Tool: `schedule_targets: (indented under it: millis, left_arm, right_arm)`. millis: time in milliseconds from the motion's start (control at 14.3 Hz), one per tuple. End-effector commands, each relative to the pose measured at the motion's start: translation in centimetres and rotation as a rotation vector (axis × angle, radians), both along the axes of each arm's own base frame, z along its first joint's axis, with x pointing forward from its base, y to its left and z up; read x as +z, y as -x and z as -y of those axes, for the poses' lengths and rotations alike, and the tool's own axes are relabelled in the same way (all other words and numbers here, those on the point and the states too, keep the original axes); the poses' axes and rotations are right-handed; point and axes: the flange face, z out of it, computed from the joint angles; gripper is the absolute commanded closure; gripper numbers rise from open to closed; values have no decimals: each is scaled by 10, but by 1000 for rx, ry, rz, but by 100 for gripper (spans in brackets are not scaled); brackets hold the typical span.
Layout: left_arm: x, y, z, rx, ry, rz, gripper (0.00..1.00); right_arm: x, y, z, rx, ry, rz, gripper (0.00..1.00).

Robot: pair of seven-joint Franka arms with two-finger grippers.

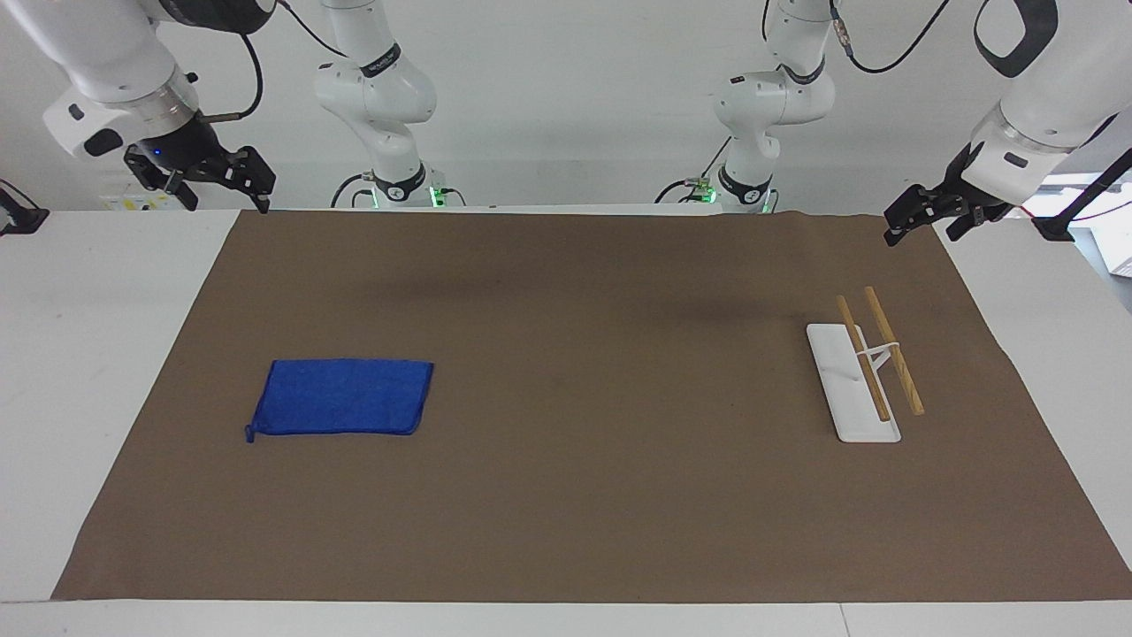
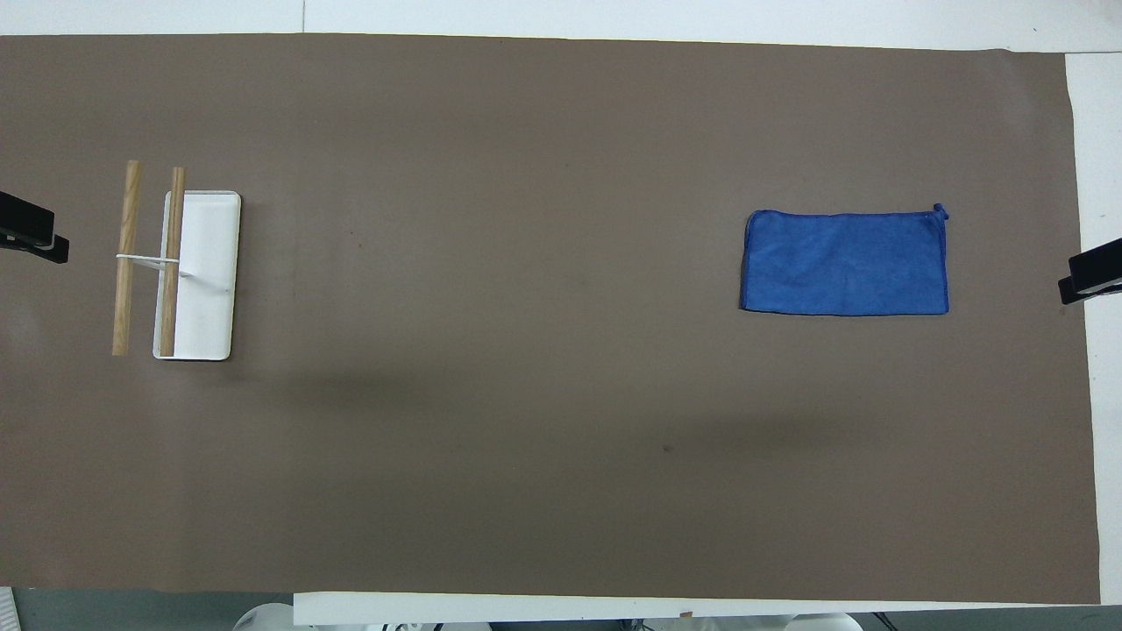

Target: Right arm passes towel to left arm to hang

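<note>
The blue towel (image 1: 340,396) lies flat on the brown mat toward the right arm's end of the table, its small loop at one corner; it also shows in the overhead view (image 2: 846,263). My right gripper (image 1: 225,199), with its blue light, hangs open and empty in the air over the mat's corner at its own end, well apart from the towel. My left gripper (image 1: 922,232) hangs open and empty over the mat's corner at the left arm's end. In the overhead view only a tip of the left gripper (image 2: 31,235) and of the right gripper (image 2: 1091,273) shows.
A towel rack (image 1: 871,367) with a white base and two wooden bars stands on the mat toward the left arm's end, also in the overhead view (image 2: 180,263). The brown mat (image 1: 566,495) covers most of the white table.
</note>
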Motion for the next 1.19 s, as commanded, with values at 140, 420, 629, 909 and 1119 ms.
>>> schedule_targets:
  millis: [140,420,629,909,1119]
  left_arm:
    - [1,7,-1,9,-15,16,0]
    - [0,7,-1,9,-15,15,0]
    - [1,7,-1,9,-15,16,0]
    - [0,7,-1,9,-15,15,0]
    - [0,7,-1,9,-15,15,0]
  right_arm:
    - [0,4,-2,17,-2,13,0]
    - [-1,5,-2,16,-4,7,0]
    - [-4,3,-12,29,-3,19,0]
    - [-59,-18,-54,48,-15,100,0]
    - [-123,-48,-66,60,-31,118,0]
